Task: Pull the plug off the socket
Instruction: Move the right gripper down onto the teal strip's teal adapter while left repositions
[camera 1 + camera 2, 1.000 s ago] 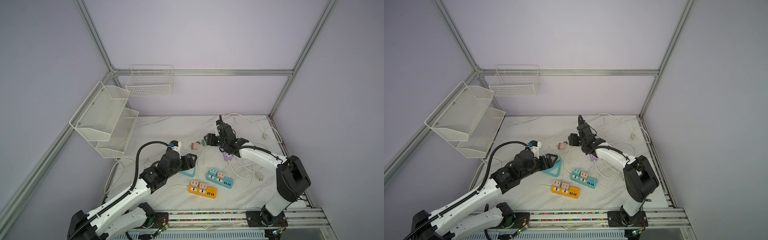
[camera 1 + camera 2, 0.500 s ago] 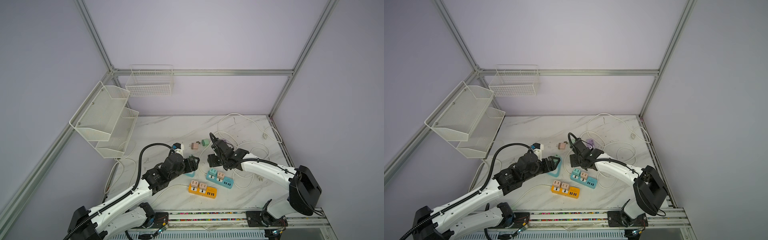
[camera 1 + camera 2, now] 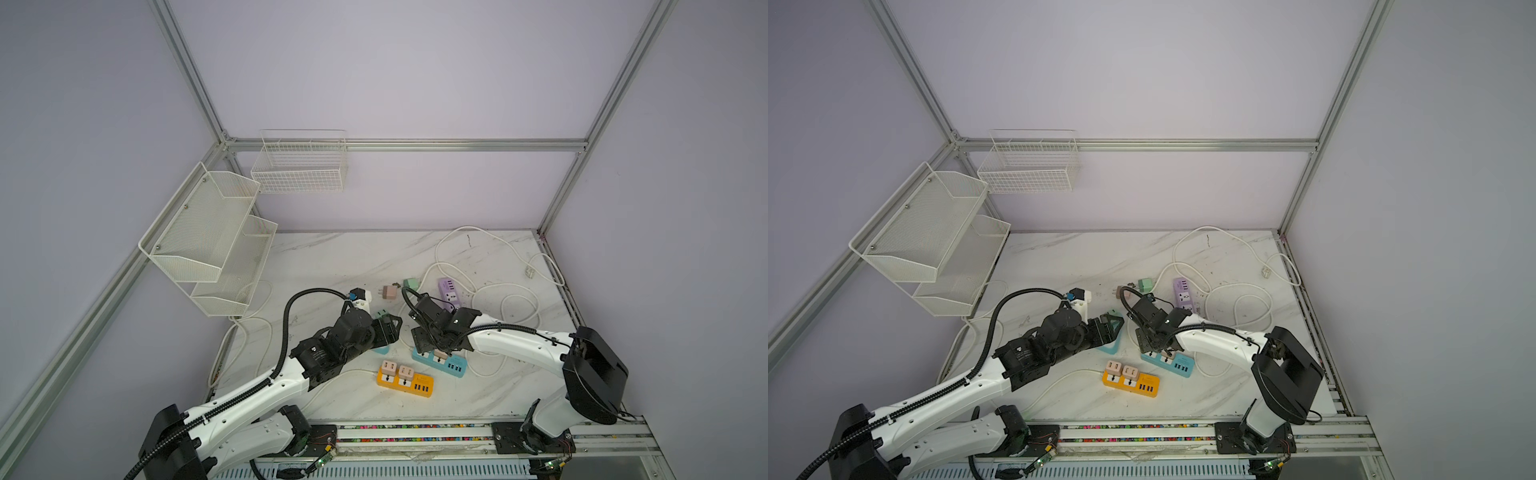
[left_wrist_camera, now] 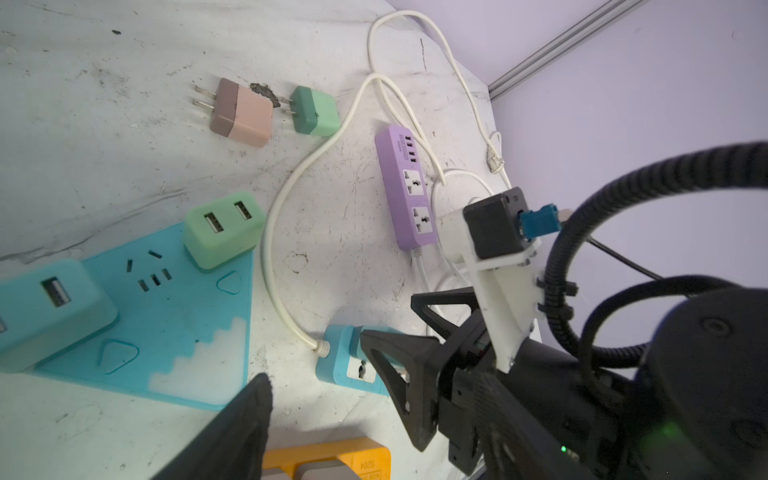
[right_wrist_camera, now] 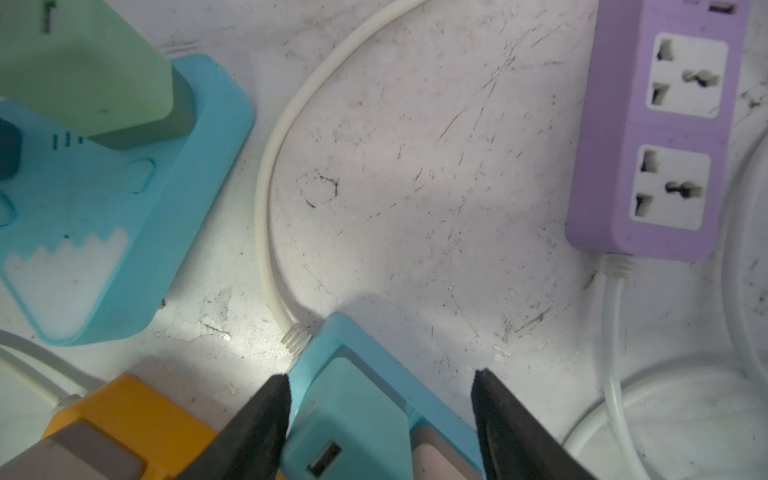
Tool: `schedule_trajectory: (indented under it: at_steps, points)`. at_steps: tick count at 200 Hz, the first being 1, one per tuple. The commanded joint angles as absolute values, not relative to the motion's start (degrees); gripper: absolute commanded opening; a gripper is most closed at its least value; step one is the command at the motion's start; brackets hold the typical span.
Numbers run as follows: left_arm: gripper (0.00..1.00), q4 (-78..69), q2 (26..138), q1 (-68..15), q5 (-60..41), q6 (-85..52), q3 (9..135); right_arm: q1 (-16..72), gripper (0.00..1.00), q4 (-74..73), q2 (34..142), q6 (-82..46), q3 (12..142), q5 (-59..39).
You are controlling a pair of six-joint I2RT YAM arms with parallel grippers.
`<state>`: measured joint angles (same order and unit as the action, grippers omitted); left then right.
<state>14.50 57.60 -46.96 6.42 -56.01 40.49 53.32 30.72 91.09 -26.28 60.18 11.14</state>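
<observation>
A blue socket strip [image 5: 374, 345] lies near the table's front, with a blue plug [image 5: 353, 424] and a pink plug [image 5: 436, 453] standing in it. My right gripper [image 5: 380, 376] hangs open just above the strip. Its fingers stand on either side of the blue plug, one close to the plug's side and the other well clear. In both top views this right gripper [image 3: 428, 345] covers the strip's [image 3: 449, 365] left end. My left gripper [image 3: 388, 330] is open and empty over a blue triangular socket [image 4: 174, 316], which carries a green plug [image 4: 222, 232] and a blue one.
An orange strip [image 3: 405, 378] with two pink plugs lies in front. A purple strip [image 3: 449, 291], a loose pink plug [image 3: 390, 291] and a loose green plug [image 3: 411, 284] lie further back. White cords [image 3: 511, 299] loop at the right. Wire baskets [image 3: 216, 241] hang on the left wall.
My right arm has swung from the loose plugs at the back to the blue strip at the front. The left arm has edged slightly right over the triangular socket.
</observation>
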Motion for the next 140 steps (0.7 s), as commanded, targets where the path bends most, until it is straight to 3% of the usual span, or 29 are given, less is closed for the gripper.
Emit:
schedule_trajectory:
  at_steps: [1,140]
  points:
    - [0.76,12.2,57.6,-47.1,7.1,-56.5,38.3,53.6,0.73,31.5,91.5,-26.7,59.5,13.2]
    - [0.76,9.8,60.4,-47.6,5.0,-56.9,38.7,49.3,0.79,32.2,84.7,-31.4,54.7,18.6]
